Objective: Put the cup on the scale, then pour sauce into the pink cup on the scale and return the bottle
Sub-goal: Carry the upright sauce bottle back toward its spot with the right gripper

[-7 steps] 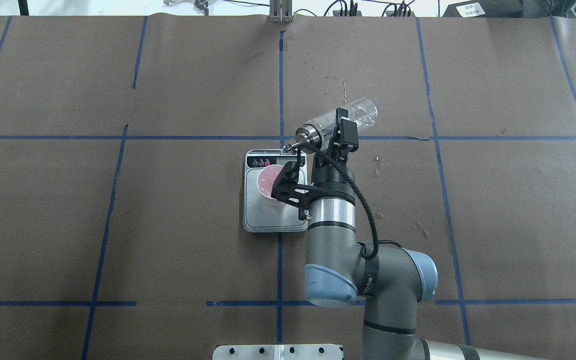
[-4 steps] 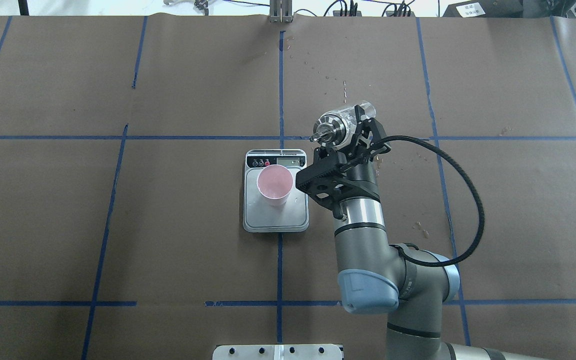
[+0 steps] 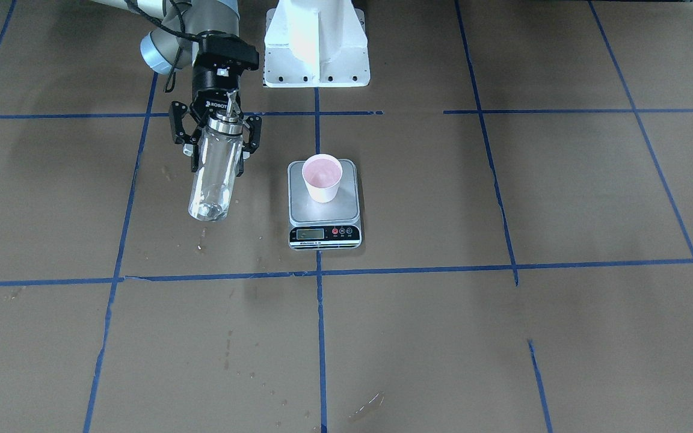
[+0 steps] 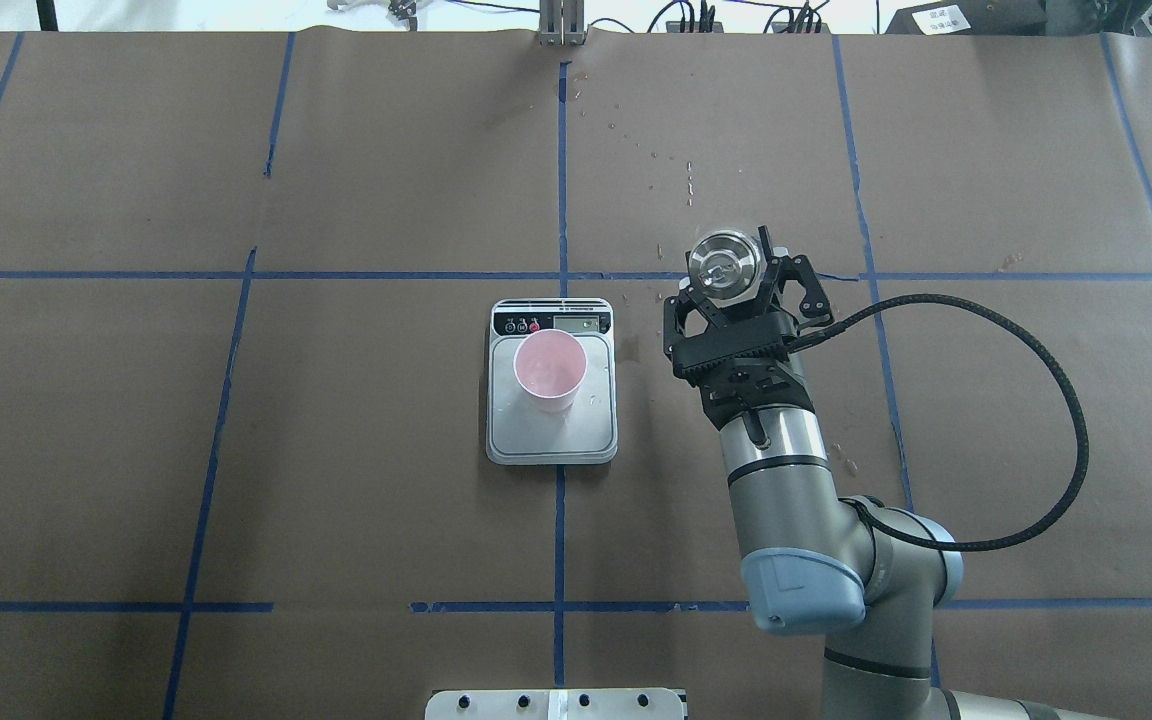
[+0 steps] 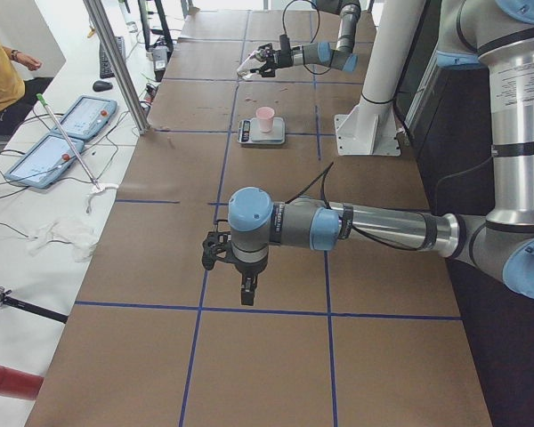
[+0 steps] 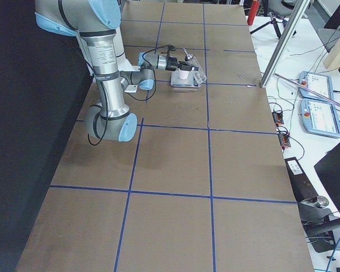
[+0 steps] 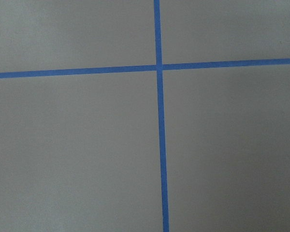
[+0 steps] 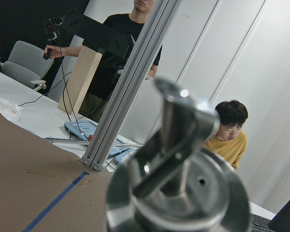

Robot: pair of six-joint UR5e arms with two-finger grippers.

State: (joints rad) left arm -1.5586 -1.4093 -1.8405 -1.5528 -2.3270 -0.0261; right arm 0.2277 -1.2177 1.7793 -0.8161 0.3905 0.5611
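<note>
The pink cup [image 4: 549,368] stands on the scale [image 4: 596,440], near the display end of its steel platform; both also show in the front view, the cup [image 3: 321,176] on the scale [image 3: 347,210]. My right gripper [image 4: 736,283] is shut on the clear glass bottle [image 4: 724,262] just below its silver spout cap. It holds the bottle nearly upright above the table, to the right of the scale and apart from it. In the front view the bottle [image 3: 214,174] hangs from the gripper [image 3: 218,137]. The sauce is too clear to make out. My left gripper [image 5: 217,253] shows only in the left side view, and I cannot tell whether it is open or shut.
The brown paper table cover has a grid of blue tape lines [image 4: 560,170]. Small wet spots [image 4: 841,458] lie right of the scale and toward the far edge. The robot's white base [image 3: 316,42] stands on the near side of the scale. Operators are beyond the far table edge [image 8: 229,128].
The right arm has swung right, away from the scale. The bottle went from lying tilted with its spout over the cup to nearly upright. The cup now stands uncovered.
</note>
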